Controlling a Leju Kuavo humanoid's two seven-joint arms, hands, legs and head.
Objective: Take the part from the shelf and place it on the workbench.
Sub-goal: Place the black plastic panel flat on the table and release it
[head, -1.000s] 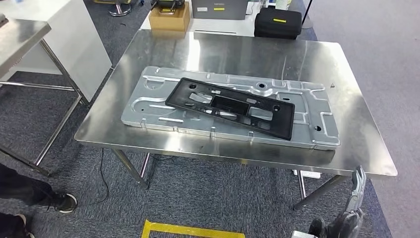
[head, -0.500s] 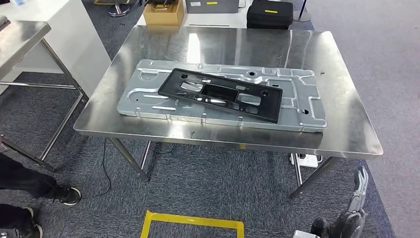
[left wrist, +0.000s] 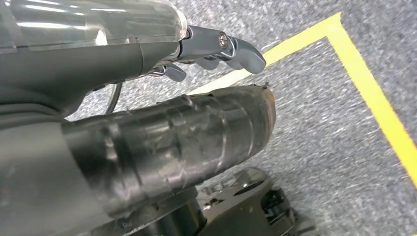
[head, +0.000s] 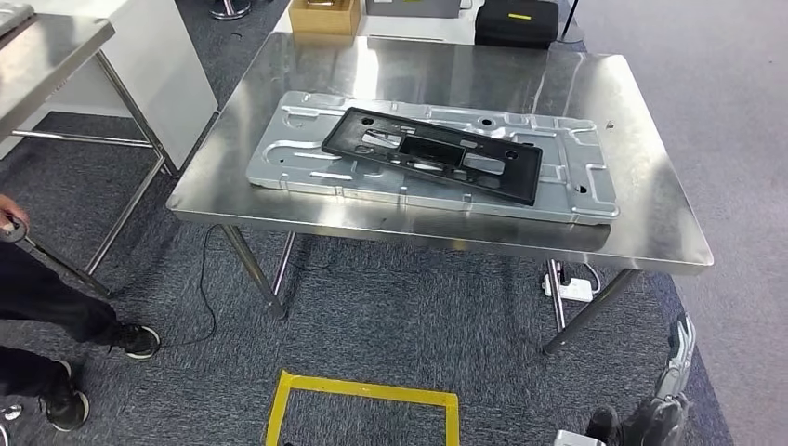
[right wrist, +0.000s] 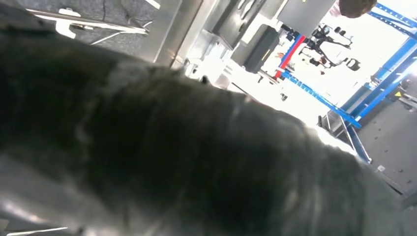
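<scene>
Floor: grey carpet with a yellow tape square [head: 362, 409] at 6 o'clock in the head view.
Workbench [head: 650, 232]: steel table, centre of the head view.
Part: black plastic frame [head: 432, 153] lying flat on a silver metal panel [head: 297, 149] on the workbench.
Right hand [head: 674, 358]: hanging at 5 o'clock, fingers straight, holding nothing.
Person: dark trousers and shoes [head: 139, 341] at 8 o'clock.
Left wrist view: left hand [left wrist: 216, 49], fingers loosely curled over carpet, holding nothing.
Right wrist view: blurred dark cover; cannot tell more.
</scene>
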